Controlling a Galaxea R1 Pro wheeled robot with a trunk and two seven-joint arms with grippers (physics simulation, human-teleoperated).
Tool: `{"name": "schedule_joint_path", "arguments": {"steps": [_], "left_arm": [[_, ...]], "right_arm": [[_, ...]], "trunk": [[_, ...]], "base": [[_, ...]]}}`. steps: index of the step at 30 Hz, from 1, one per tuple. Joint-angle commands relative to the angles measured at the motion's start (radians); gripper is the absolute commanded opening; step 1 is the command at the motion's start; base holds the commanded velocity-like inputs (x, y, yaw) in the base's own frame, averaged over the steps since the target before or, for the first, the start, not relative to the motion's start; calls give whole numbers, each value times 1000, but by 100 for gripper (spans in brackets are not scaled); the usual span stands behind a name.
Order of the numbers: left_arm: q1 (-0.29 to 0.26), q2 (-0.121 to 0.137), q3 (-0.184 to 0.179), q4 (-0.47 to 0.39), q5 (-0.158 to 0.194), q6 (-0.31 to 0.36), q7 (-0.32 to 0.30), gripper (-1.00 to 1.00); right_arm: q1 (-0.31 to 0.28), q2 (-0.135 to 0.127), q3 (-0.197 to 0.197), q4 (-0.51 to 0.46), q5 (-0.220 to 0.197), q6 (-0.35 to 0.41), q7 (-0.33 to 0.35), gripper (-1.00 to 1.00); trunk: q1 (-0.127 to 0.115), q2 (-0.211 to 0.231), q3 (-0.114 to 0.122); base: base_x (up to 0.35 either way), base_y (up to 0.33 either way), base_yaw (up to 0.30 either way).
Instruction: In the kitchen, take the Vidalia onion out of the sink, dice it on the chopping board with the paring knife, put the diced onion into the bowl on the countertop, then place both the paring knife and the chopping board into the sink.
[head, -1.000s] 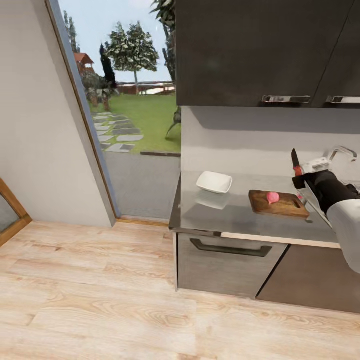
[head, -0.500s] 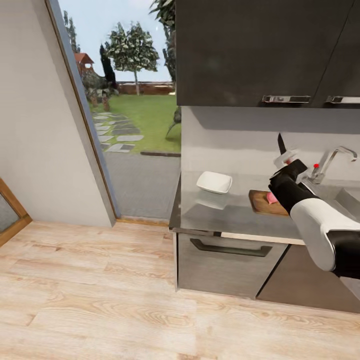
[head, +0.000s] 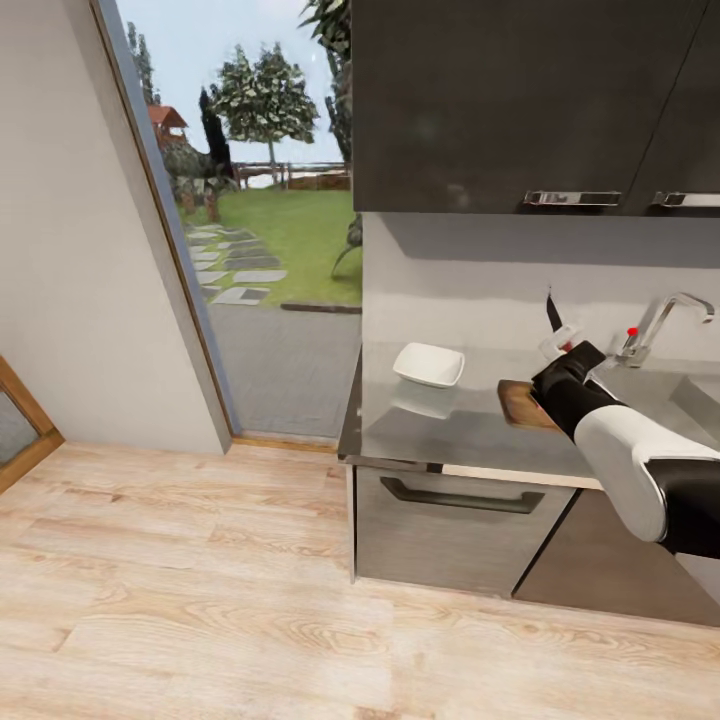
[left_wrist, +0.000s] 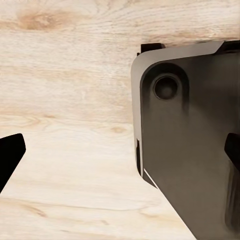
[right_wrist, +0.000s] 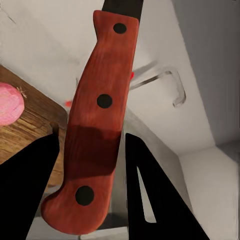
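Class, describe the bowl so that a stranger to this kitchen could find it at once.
Start at the long grey countertop under the dark wall cabinets. Near its doorway end, apart from the chopping board, sits the bowl. It is the only white, glossy, shallow, rounded-square dish there.

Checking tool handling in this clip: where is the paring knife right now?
The knife is gripped by its red handle in the right end effector, blade up, above the chopping board on the countertop, just left of the tap in the head view.
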Motion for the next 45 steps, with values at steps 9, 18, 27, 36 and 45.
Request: {"name": "schedule_joint_path", "arguments": {"steps": [9, 18, 27, 36, 45], "left_arm": [[-2, -1, -9, 4, 10, -7, 0, 100], [-2, 0, -9, 4, 10, -7, 0, 100], [-2, 1, -9, 5, 10, -7, 0, 100], [-2, 1, -9, 5, 10, -7, 0, 100], [-2, -2, -9, 4, 10, -7, 1, 100]], "right_arm": [[0, -2, 7, 40, 7, 7, -4, -100], [1, -2, 7, 61, 7, 6, -4, -100], [1, -9, 7, 82, 7, 6, -2, -100], [1, -10, 7, 83, 7, 6, -2, -100], [1, -37, 9, 83, 12, -144, -98, -100]], "trunk": [[1, -2, -9], [1, -2, -23], [1, -2, -38], [1, -2, -52], [1, -2, -54]], "base": [[0, 0, 0], [0, 0, 0], [0, 0, 0], [0, 0, 0], [0, -11, 0]]}}
